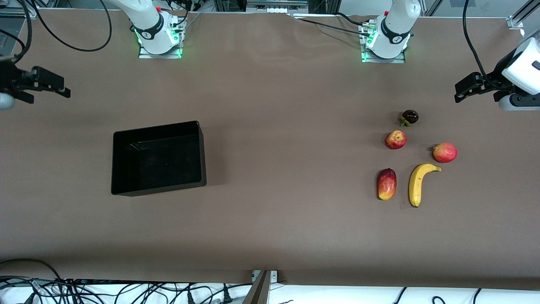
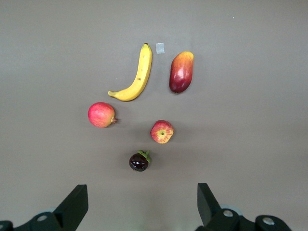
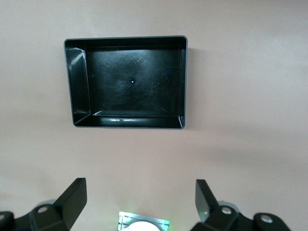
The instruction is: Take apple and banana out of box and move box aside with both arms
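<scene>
Banana [image 1: 417, 183] and apple [image 1: 396, 139] are lying well apart from the spread-fingered left gripper [image 1: 464, 89], while the right gripper [image 1: 63, 90], likewise spread, is hanging clear of the empty box [image 1: 126, 188].

A matt brown tabletop [image 1: 270, 219], smooth like paper or cloth sheeting, carries a black box [image 1: 126, 185] of glossy plastic whose inner walls catch streaks of light. The banana [image 1: 417, 182] has smooth, dull yellow skin, while the apple [image 1: 395, 139] and a dark purple fruit [image 1: 410, 116] look shiny. Both claws, left claw [image 2: 142, 204] and right claw [image 3: 139, 202], are matt black plastic.
</scene>
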Controlling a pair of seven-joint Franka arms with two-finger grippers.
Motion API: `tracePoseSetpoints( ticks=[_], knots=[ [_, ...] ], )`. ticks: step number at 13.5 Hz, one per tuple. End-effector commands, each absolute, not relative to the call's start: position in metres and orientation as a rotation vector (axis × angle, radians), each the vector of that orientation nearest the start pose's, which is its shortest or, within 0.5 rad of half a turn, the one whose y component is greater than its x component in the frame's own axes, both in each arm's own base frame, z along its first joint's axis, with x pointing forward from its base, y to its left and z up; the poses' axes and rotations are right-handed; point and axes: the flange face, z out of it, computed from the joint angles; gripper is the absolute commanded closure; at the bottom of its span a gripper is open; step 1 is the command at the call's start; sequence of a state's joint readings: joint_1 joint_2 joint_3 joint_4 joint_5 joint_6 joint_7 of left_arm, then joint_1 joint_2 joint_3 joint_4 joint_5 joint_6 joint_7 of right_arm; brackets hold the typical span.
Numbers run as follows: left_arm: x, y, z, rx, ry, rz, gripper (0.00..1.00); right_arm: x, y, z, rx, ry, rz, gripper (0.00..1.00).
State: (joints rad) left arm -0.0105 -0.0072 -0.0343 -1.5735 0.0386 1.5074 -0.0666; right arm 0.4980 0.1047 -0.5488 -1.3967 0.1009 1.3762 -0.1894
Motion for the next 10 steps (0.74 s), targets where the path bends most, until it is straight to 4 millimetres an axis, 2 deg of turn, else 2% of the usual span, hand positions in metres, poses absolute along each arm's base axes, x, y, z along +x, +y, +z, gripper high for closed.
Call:
tracePoseSetpoints(
  ticks=[1,3,4,10],
  knots=[
    [0.542,-0.020,0.632,-3.094,-0.042,0.081,0.00,0.543,0.007,0.652,-3.078,-0.212,0.146,0.00],
    [0.542,-0.019,0.633,-3.094,-0.044,0.077,0.00,0.525,0.005,0.649,-3.118,-0.201,0.177,0.00],
    [0.542,-0.019,0.633,-3.094,-0.044,0.075,0.00,0.520,0.010,0.650,-3.130,-0.219,0.178,0.00],
    [0.544,-0.015,0.634,-3.096,-0.037,0.063,0.00,0.520,0.009,0.647,-3.132,-0.210,0.181,0.00]
  ],
)
